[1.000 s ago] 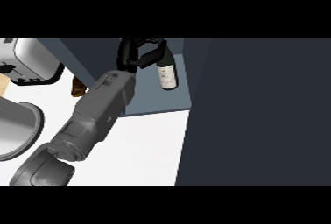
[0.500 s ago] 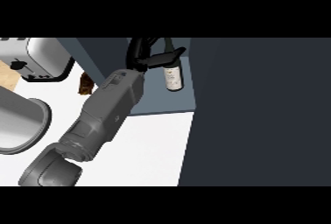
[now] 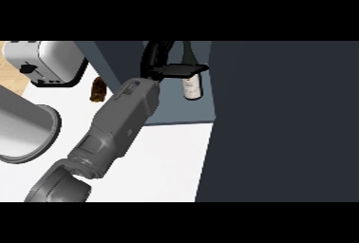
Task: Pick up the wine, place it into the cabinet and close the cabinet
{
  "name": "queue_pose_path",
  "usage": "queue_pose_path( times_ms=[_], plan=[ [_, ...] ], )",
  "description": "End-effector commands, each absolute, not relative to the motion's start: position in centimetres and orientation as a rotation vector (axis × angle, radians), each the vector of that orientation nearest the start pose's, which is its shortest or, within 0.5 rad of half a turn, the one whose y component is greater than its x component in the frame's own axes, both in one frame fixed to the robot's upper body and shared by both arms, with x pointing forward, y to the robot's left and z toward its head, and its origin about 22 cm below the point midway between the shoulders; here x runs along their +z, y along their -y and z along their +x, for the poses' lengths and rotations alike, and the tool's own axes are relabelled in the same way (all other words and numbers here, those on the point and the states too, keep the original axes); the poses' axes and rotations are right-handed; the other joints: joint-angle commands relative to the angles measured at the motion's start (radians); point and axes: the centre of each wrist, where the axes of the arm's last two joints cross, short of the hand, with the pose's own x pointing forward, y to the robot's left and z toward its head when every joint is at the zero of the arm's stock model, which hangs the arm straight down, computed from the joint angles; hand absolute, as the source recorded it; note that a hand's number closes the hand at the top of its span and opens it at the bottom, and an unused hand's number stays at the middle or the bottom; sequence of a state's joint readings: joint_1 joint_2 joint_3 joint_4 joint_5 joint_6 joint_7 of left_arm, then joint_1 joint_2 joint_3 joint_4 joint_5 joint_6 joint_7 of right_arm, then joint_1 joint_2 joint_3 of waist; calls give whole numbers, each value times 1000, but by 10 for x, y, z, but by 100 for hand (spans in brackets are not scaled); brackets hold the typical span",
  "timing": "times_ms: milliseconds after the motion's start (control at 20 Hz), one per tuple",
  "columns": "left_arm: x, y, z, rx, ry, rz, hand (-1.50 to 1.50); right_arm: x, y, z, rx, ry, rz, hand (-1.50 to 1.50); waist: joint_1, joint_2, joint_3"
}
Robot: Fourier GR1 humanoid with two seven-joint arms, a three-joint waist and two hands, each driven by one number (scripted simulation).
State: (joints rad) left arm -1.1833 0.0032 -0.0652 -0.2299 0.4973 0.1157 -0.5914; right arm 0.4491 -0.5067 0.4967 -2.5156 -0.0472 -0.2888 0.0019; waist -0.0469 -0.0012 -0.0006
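Cabinet door (image 3: 280,123): one flat, dark slate panel filling the right side of the head view, its edge running top to bottom. Cabinet (image 3: 119,54): a blue-grey box with a matte floor, open toward the viewer. Counter (image 3: 165,161): smooth white top, with a strip of pale wood at the far left. One grey forearm (image 3: 119,128), blocky and matte, slants from lower left up to the cabinet. Pot (image 3: 24,128): a brushed-metal cylinder at the left edge, partly cut off. Toaster (image 3: 52,61): one, chrome with black base, upper left. Left hand (image 3: 165,59): black, its fingers curled beside the neck of the wine (image 3: 193,88). The wine is one bottle with a pale label, inside the cabinet beside the door; its long axis runs near vertical in the view, base toward the viewer. A small brown bottle (image 3: 98,90) stands left of the forearm.
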Motion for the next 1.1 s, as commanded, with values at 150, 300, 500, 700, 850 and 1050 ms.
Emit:
queue_pose_path(
  times_ms=[150, 300, 500, 700, 850, 1050],
  plan=[
    [35, -92, 422, 20, 1795, -402, -150, 196, 210, 60, 196, 1936, 258, -150, 7, -10, -2],
    [25, -93, 412, 25, 1787, -426, -150, 185, 211, 61, 175, 1945, 237, -150, 10, -13, 1],
    [10, -95, 394, 6, 1755, -506, -150, 189, 215, 66, 181, 1941, 194, -150, 50, -14, 0],
    [-3, -93, 371, 47, 1727, -535, -150, 191, 212, 60, 165, 1938, 215, -150, 50, -20, -1],
    [-3, -94, 358, 51, 1709, -551, -150, 188, 210, 58, 115, 1921, 205, -150, 61, -21, 0],
    [-14, -104, 321, 43, 1707, -558, -150, 177, 214, 69, 152, 1942, 183, -150, 70, -17, 1]
  ],
)
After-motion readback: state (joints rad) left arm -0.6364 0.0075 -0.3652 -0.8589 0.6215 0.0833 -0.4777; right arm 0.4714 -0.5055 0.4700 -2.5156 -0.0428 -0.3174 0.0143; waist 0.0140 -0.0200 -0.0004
